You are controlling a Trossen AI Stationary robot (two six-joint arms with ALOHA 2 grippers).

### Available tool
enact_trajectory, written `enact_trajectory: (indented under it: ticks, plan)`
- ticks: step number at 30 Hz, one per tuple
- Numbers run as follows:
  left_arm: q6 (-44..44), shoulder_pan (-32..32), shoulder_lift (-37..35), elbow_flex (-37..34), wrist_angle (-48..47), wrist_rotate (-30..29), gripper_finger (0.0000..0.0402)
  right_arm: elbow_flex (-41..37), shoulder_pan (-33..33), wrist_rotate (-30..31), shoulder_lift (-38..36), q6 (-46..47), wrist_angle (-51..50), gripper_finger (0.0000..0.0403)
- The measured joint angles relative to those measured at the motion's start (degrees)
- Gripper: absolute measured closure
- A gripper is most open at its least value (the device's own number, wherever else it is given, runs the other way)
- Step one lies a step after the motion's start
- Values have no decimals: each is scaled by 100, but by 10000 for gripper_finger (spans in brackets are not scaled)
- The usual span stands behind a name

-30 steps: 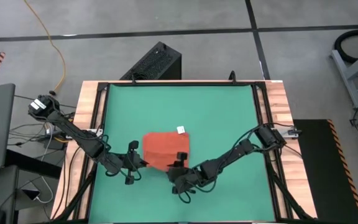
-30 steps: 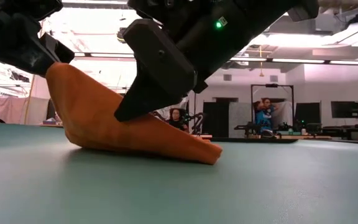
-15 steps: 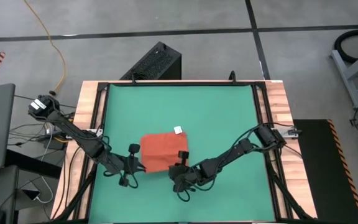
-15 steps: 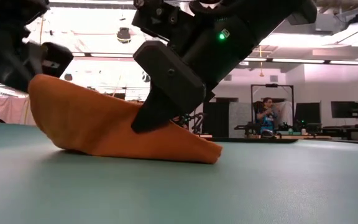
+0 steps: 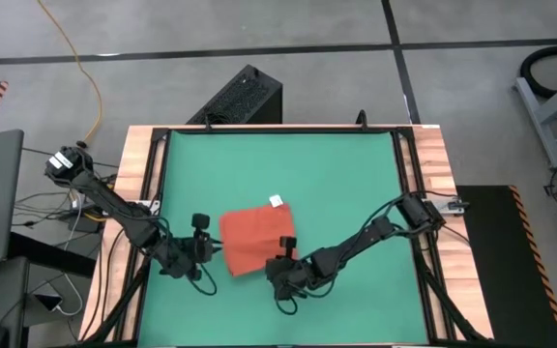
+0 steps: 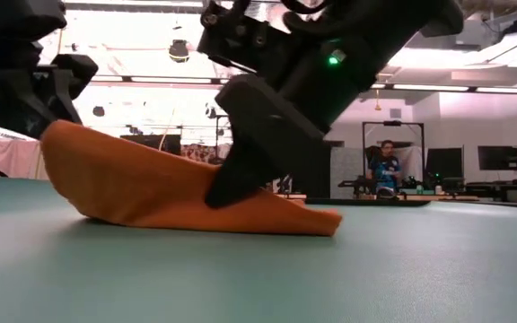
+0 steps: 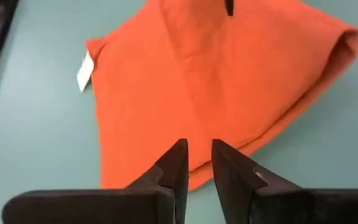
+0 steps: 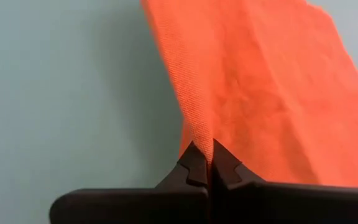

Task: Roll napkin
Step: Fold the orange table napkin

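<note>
The orange-red napkin (image 5: 254, 237) lies folded on the green mat, its white tag (image 5: 277, 202) at the far right corner. In the low view the napkin's left end (image 6: 61, 148) stands raised and its right end (image 6: 326, 220) lies flat on the mat. My right gripper (image 5: 280, 257) is shut on the napkin at its near right part. My left gripper (image 5: 213, 247) is at the napkin's left edge, with its fingers (image 7: 178, 158) a narrow gap apart and flat cloth showing between them. My right gripper pinches a raised ridge of the napkin (image 8: 201, 127) between its two shut fingers. The fingers slant down from above on the near right side (image 6: 232, 184). The cloth is highest at its raised left end and slopes down to the right. My left gripper is over the napkin's left edge (image 7: 166, 177); I cannot tell whether it touches it.
The green mat (image 5: 356, 174) is framed by wooden table edges (image 5: 143, 164). A black box (image 5: 245, 97) stands on the floor beyond the far edge. A person (image 6: 386, 166) shows in the room far behind the table.
My left gripper has gone toward the table's left edge and down, and the napkin's raised left end has come lower and farther left with it. My right gripper has gone slightly right and down. The napkin lies longer and flatter than before.
</note>
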Motion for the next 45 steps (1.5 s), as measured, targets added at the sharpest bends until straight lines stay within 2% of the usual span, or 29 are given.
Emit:
enact_trajectory:
  ticks: [8, 14, 20, 31, 37, 42, 45]
  plan:
    - [809, -1, 38, -365, 554, 518, 343, -2, 184, 0, 0, 43, -296, 398]
    - [1336, 7, 55, -703, 1279, 513, 343, -2, 227, 0, 0, 40, -303, 398]
    - [1951, 155, 55, -715, 1260, 420, 343, -2, 227, -2, 0, 36, -305, 398]
    - [2691, 738, 68, -715, 1318, 1150, 343, -2, 227, -2, 0, 33, -285, 397]
    - [3176, 799, 687, -715, 1799, 1168, 343, -2, 227, -2, 0, 33, -283, 397]
    - [3357, 805, 1227, -524, 1855, 635, 343, -2, 227, -1, 0, 33, -280, 397]
    - [3375, 798, 1426, -463, 1745, 891, 343, -2, 227, -2, 0, 31, -281, 397]
